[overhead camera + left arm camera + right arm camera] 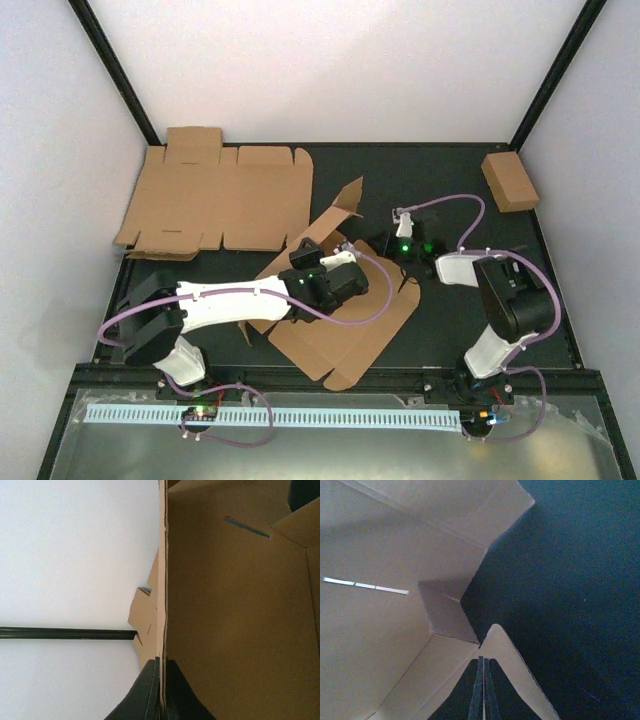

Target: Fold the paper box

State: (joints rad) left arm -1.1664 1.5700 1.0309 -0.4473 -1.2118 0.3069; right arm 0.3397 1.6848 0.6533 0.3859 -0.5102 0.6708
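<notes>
Your left gripper pinches the box wall's edge; right gripper closed, a flap just beyond its fingertips.

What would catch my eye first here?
A half-folded brown corrugated cardboard box lies in the middle, one panel pinched by the left end effector. A flat brown die-cut cardboard sheet lies at the far left, and a small closed brown box sits at the far right.
</notes>
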